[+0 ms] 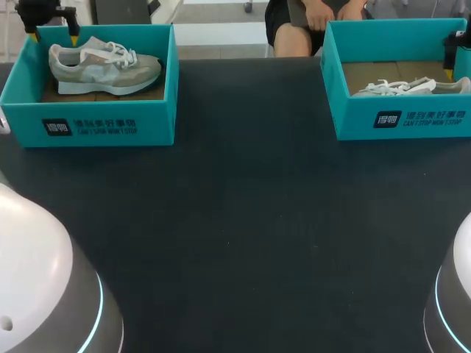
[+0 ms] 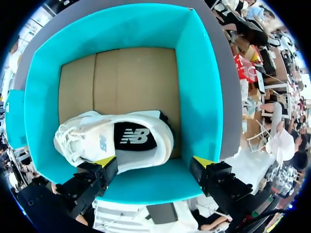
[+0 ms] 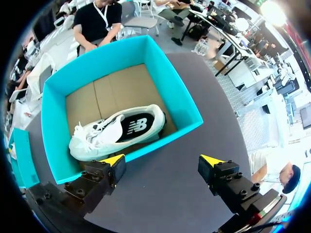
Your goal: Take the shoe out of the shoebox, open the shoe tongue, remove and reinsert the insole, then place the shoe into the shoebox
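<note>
Grey-and-white laced sneaker (image 1: 103, 66) stands on its sole inside the white-lettered teal cardboard shoebox (image 1: 88, 125), upper left. The left gripper (image 2: 154, 162) hangs over its wall, the right gripper (image 3: 162, 160) beside a second teal box (image 3: 53, 145); both gape wide, empty.

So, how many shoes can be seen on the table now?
2. The first shoe lies in the left shoebox, the second shoe in the right shoebox. The wrist views show no further shoe inside either.
</note>
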You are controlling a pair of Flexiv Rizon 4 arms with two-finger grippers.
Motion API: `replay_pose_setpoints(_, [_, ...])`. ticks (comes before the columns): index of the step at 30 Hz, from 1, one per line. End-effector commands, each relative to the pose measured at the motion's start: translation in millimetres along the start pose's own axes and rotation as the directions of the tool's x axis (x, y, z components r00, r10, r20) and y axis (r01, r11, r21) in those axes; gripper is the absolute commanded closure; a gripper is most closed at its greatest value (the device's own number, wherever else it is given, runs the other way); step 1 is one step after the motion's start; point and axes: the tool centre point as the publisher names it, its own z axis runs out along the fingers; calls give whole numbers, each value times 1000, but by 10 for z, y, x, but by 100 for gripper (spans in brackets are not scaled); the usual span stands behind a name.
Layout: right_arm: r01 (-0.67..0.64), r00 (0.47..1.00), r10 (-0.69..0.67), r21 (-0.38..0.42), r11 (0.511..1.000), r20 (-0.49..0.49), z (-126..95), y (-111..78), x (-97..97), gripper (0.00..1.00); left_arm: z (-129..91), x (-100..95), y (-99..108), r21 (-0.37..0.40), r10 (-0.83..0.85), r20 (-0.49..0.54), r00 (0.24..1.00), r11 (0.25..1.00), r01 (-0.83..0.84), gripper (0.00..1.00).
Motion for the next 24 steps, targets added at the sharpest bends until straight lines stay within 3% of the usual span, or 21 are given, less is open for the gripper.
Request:
replay_pose_setpoints(1, [-1,1000,1,-2,1000,-1,-3,-13,-6,0,40,28,-45,15,43,-4,999,999,-43,0])
replay_pose_setpoints(11, [-1,1000,1,-2,1000,-1,-3,-13,-6,0,202,28,-33,22,31,-23,999,999,-31,1])
replay_pose_setpoints(13, [-1,1000,1,-2,1000,-1,-3,-13,-6,0,230,23,-25,24,32,-23,999,999,-31,11])
replay_pose_setpoints(19, [-1,1000,1,-2,1000,-1,-3,-13,-6,0,306,11,-43,45,24,-34,999,999,-22,9])
replay_pose_setpoints(20, [-1,1000,1,-2,1000,-1,-3,-13,-6,0,314,20,-46,54,26,-30,999,998,-24,28])
replay_pose_setpoints(21, [-1,1000,1,-2,1000,-1,-3,-13,-6,0,320,30,-48,59,20,-28,999,998,-18,38])
replay_pose_setpoints(22, [-1,1000,1,-2,1000,-1,-3,-13,-6,0,331,45,-50,61,17,-30,999,998,-15,42])
replay_pose_setpoints(24, [-1,1000,1,-2,1000,-1,-3,-13,-6,0,353,68,-59,68,17,-35,999,998,-15,39])
